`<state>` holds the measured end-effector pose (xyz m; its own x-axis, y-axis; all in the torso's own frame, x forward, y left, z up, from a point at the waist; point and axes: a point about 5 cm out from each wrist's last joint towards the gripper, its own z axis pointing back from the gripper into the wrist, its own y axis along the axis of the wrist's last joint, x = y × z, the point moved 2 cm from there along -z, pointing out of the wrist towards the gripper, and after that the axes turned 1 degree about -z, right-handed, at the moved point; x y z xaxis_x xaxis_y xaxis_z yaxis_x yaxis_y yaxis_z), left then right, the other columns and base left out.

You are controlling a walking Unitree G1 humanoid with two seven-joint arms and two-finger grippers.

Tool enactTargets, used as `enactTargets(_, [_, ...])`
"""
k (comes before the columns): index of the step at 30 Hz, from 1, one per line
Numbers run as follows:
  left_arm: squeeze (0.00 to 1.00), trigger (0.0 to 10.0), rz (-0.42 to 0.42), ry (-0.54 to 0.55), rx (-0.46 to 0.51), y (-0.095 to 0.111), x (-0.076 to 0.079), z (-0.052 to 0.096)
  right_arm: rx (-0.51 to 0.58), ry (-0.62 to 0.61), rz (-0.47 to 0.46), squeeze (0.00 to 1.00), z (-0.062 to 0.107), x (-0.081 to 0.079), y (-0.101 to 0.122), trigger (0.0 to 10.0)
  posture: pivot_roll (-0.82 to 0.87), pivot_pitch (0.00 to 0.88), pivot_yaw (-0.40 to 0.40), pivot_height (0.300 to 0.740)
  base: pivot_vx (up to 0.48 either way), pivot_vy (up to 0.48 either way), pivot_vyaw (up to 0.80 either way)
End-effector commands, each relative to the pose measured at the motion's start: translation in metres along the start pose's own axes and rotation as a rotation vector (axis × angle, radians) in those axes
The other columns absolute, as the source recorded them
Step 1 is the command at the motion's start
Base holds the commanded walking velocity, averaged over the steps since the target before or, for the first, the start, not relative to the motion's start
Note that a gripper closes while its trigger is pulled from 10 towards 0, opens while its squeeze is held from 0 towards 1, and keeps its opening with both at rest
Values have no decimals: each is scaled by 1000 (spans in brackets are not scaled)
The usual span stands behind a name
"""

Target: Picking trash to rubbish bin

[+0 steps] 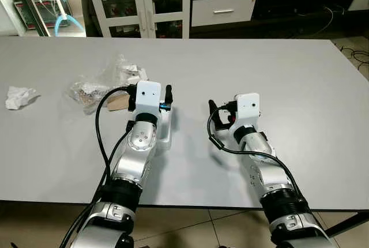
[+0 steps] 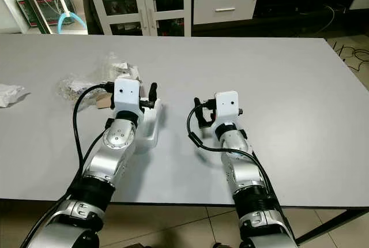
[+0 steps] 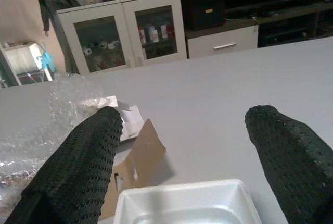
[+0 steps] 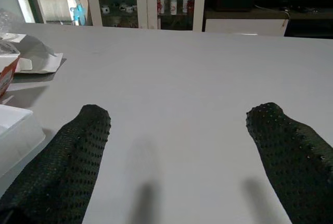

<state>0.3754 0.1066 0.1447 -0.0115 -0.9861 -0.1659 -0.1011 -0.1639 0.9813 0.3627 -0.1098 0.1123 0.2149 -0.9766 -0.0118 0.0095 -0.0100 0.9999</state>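
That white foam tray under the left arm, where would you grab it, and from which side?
Judging by its shape, the white foam tray is best pinched on its raised rim, from above. It lies flat on the table, and the left gripper already hangs over it with jaws open.

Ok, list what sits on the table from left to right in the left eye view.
Crumpled white paper → clear plastic wrap with crumbs → left hand above a white foam tray → right hand, fingers spread, over bare table.
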Motion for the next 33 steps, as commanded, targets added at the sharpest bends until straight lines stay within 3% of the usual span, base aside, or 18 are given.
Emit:
enactTargets(1, [0, 10000, -1, 44, 28, 15, -8, -7, 3, 0, -2, 0, -2, 0, 3, 10000, -63, 76, 37, 740, 0, 0, 0])
enactTargets(9, [0, 10000, -42, 187, 19, 22, -47, -13, -5, -1, -4, 0, 0, 0, 0, 10000, -62, 74, 42, 740, 0, 0, 0])
enactTargets(14, [0, 10000, -86, 175, -34, 15, -60, -14, -16, 16, 8, 0, 3, 1, -3, 10000, -64, 61, 46, 740, 0, 0, 0])
enactTargets(18, [0, 10000, -86, 90, -73, 7, -61, -14, -32, 61, 28, 0, 6, 1, -6, 10000, -72, 41, 50, 740, 0, 0, 0])
enactTargets(21, [0, 10000, -135, 10, -115, 0, -60, -14, -40, 102, 44, 0, 9, 2, -8, 10000, -75, 35, 50, 740, 0, 0, 0])
enactTargets(25, [0, 10000, -70, -68, -175, -16, -55, -8, -51, 121, 50, 0, 13, 4, -11, 10000, -83, 26, 50, 740, 0, 0, 0])
enactTargets(33, [0, 10000, -43, -134, -192, -24, -41, -1, -36, 259, 61, 0, 20, 3, -1, 10000, -88, 23, 44, 740, 0, 0, 0])
